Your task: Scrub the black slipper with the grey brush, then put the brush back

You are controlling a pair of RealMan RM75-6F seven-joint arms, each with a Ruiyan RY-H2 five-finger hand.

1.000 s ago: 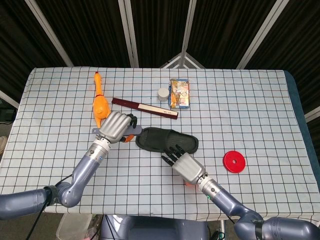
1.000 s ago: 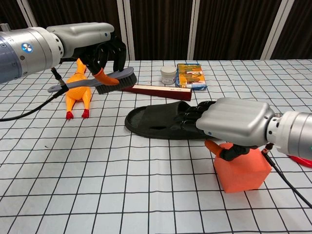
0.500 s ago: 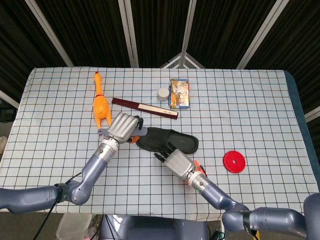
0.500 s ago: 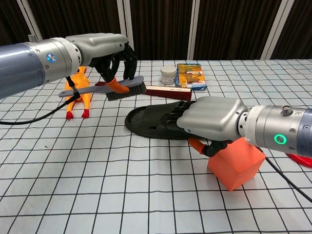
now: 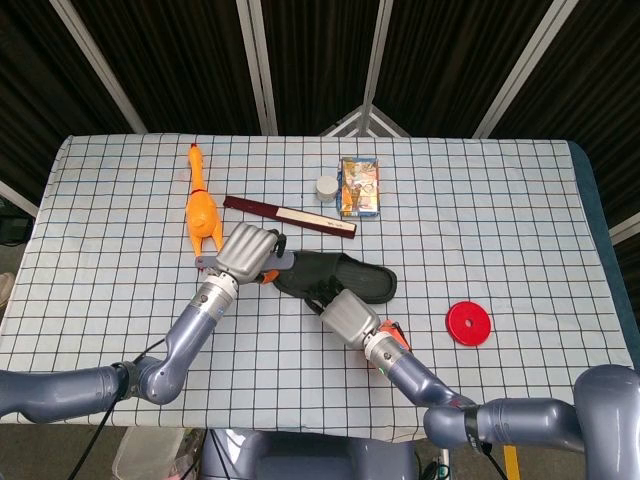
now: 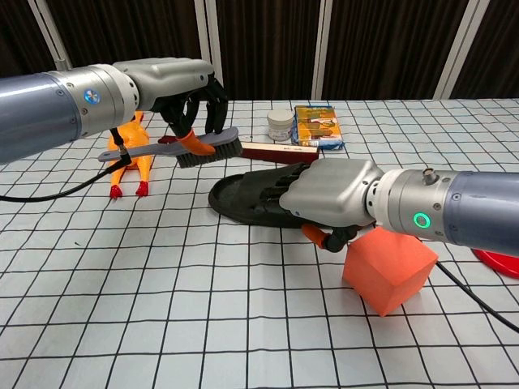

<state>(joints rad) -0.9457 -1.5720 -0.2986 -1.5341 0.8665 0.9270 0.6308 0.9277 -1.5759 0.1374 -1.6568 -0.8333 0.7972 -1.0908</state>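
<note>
While your left hand holds grey brush by head, bristles down, just above toe of black slipper at bench centre, right hand presses flat on slipper. Slipper looks soft, light, likely to slide: pin firmly, scrub gently.

No wording can be read anywhere: the print on the small printed box near the white jar is too blurred, and the round blue badge on the left arm shows no legible letters.
</note>
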